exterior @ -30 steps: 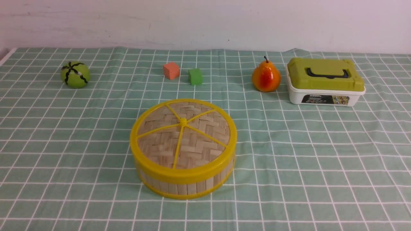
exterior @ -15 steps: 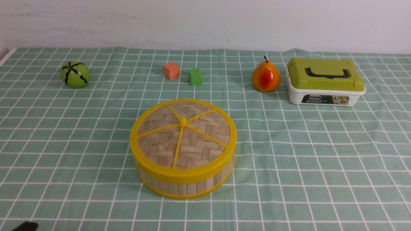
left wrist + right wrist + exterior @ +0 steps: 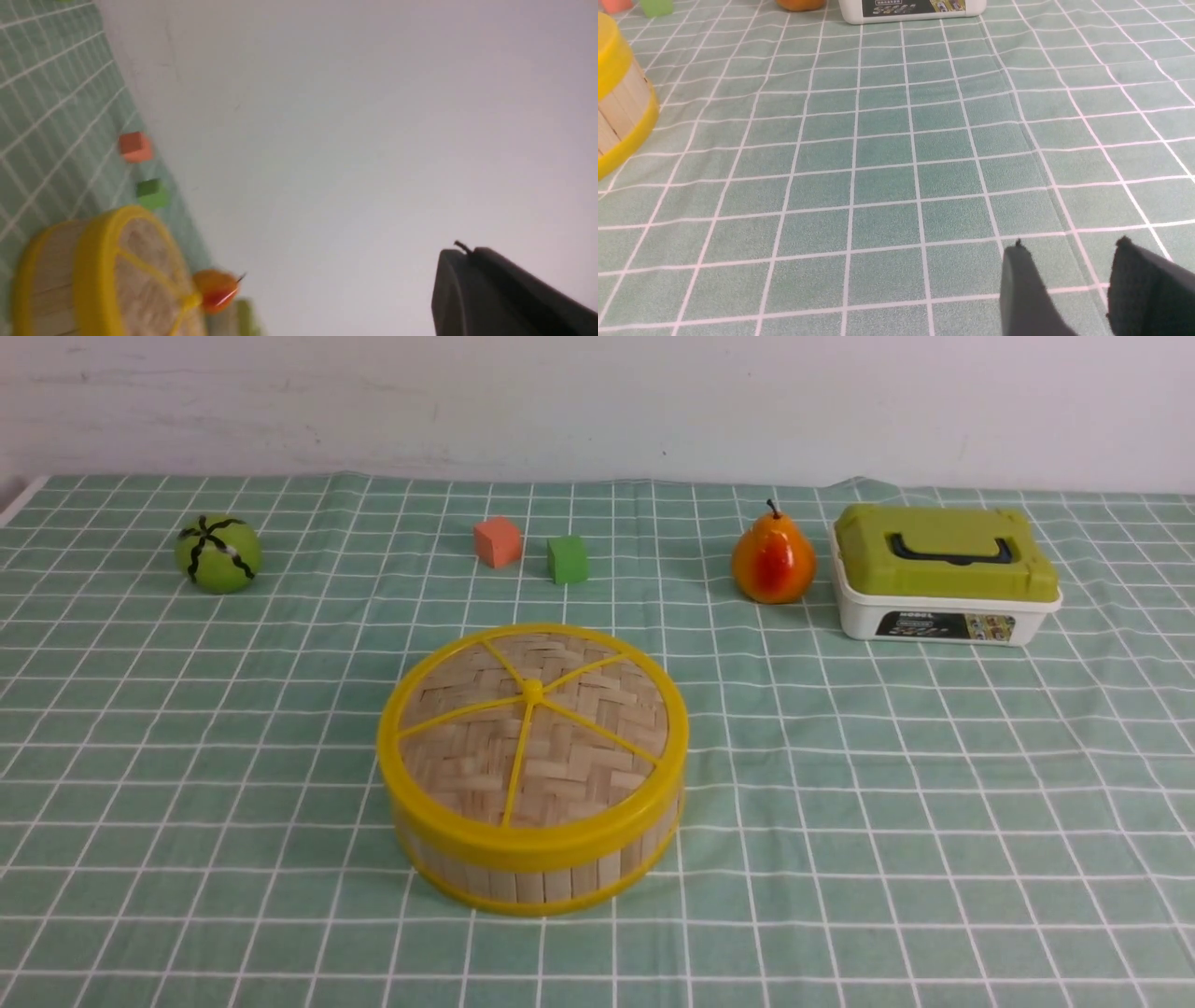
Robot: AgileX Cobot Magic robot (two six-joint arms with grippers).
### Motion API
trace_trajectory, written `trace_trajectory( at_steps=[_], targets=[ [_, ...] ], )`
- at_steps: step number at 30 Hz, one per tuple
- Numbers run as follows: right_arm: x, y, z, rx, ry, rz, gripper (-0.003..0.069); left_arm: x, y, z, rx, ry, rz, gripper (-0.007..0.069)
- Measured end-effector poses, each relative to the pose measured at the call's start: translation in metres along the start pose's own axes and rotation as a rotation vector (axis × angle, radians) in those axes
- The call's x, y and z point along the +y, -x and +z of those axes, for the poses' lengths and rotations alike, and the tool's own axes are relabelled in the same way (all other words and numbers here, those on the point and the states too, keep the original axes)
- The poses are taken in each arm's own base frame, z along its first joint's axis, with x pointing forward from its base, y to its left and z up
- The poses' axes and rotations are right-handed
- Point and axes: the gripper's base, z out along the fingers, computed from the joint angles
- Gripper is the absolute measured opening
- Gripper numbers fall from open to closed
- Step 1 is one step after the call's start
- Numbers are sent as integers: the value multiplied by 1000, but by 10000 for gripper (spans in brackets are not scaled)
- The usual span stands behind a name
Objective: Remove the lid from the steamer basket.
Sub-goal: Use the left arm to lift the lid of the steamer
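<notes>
The lid [image 3: 532, 728], a woven bamboo disc with yellow rim, spokes and centre knob, sits closed on the steamer basket [image 3: 541, 882] in the middle of the checked cloth. Neither gripper shows in the front view. The left wrist view is tilted and blurred; it shows the lid [image 3: 140, 275] on the basket [image 3: 51, 275] from the side, far from my left gripper [image 3: 460, 252], whose dark fingers lie together against the wall. My right gripper [image 3: 1070, 246] is open and empty, low over bare cloth, with the basket's wall [image 3: 621, 107] well off to its side.
At the back stand a green ball [image 3: 218, 553], an orange-pink cube [image 3: 497, 541], a green cube [image 3: 568, 559], a pear [image 3: 773, 563] and a white box with an olive-green lid [image 3: 943, 574]. A white wall bounds the table behind.
A dark tip that showed at the front view's lower left corner half a second ago is out of view now. The lid and basket have not moved.
</notes>
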Motion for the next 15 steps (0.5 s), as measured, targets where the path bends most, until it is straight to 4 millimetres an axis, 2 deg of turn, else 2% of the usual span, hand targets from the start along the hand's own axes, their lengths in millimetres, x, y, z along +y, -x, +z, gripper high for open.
trace_trajectory(
  at_steps=[1,2,5,6,8,9,10,11,13,15],
  targets=[
    [0,0,0,0,0,0,241,-2,-7,17,151,125,79,-13],
    [0,0,0,0,0,0,241,-2,-8,19,170,140,88,-13],
    [0,0,0,0,0,0,241,3,-21,59,538,423,238,-13],
    [0,0,0,0,0,0,241,3,-21,59,539,421,244,-13],
    [0,0,0,0,0,0,241,2,-21,88,749,556,342,-13],
    [0,0,0,0,0,0,241,1,-21,93,782,574,359,-13],
    [0,0,0,0,0,0,241,-1,-17,118,904,652,407,-13],
    [0,0,0,0,0,0,241,-4,-16,119,909,647,419,-13],
    [0,0,0,0,0,0,241,-15,-8,163,1025,711,464,-13],
    [0,0,0,0,0,0,241,-20,-8,185,1072,721,485,-13]
  ],
)
